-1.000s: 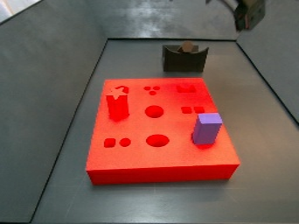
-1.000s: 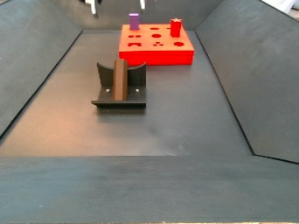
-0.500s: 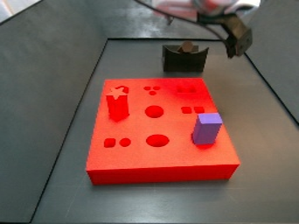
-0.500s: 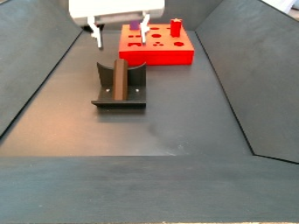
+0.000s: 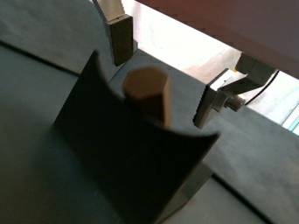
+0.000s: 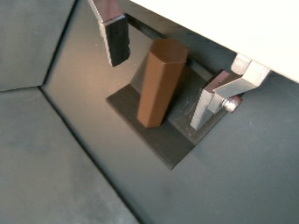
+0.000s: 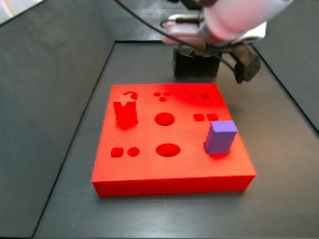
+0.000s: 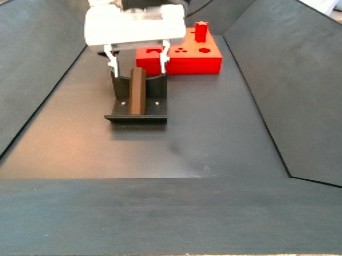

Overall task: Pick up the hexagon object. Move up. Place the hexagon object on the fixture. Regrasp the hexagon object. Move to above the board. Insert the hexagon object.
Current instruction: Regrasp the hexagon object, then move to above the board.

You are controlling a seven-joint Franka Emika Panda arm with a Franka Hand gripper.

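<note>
- The gripper hangs over the fixture, its fingers spread wide, one plate on each side of the rod and neither touching it in both wrist views.
- The rod lies right between the plates: a wrist view shows a clear gap from its near face to one dark pad and a slightly wider gap to the other silver plate.
- The rod stands leaning in the fixture's notch, its hexagonal end face up toward the gripper, its long axis running steeply down to the base plate.
- So the closing line of the fingers crosses the rod's long axis; a squeeze here would likely take it on two opposite flats, somewhere along its upper half, though how deep the plates sit is hard to tell.
- In a side view the rod leans on the upright of the fixture with the white gripper body directly above it.
- The fixture sits on the bench, apart from the board, which lies beyond it.
- Judged from this, the rod is placed and the regrasp is the step in hand; the board comes after.
</note>
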